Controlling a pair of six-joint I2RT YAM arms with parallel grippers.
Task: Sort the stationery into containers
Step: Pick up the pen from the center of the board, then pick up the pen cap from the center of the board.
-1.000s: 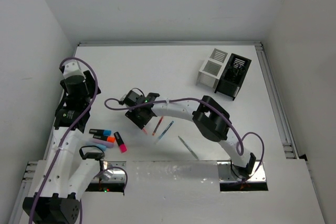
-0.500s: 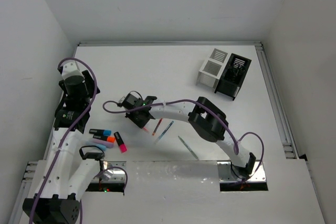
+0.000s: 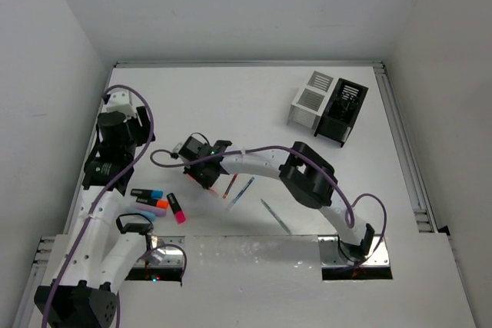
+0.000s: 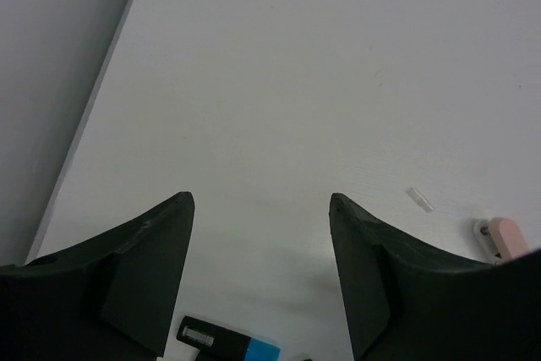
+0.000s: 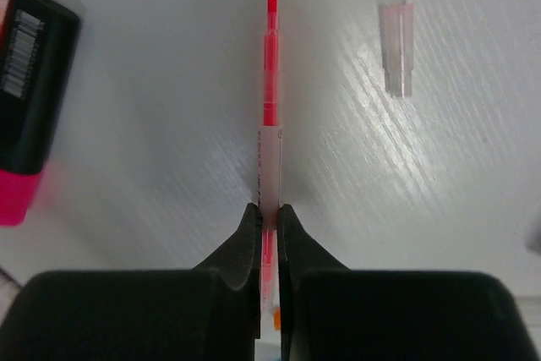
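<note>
Right gripper (image 5: 269, 210): claw is closing tight together, clamping the pink-red pen (image 5: 270, 107) at the lower end of its white label band.
Pink-red pen: is pointing straight out from the right gripper, tip away from the wrist, over the left-middle part of the table (image 3: 231, 105). Whether it is resting on the surface or hanging just above it is hard to judge from the wrist view.
Left gripper (image 4: 259, 202): claw is standing apart with nothing between the fingers, and is hovering over bare table beside the left edge.
Clear cap (image 5: 396, 48): is lying flat on the table, near the pen tip on its right in the right wrist view, not touching it.
Pink highlighter (image 5: 30, 99): black body with a pink end, is lying to the left of the held pen in that view, apart from it.
Blue highlighter (image 4: 224, 340): is lying well below the left gripper in the left wrist view. Seen from above, it is sitting beside the orange highlighter (image 3: 159, 203), next to the left arm.
Red pen (image 3: 230, 184) and blue pen (image 3: 243, 189): are lying loose, side by side, just right of the right gripper.
Grey pen (image 3: 274, 216): is lying alone, nearer the arm bases.
White organiser (image 3: 311, 97) and black organiser (image 3: 342, 109): are standing side by side and touching, far right on the table, well apart from all the stationery.
</note>
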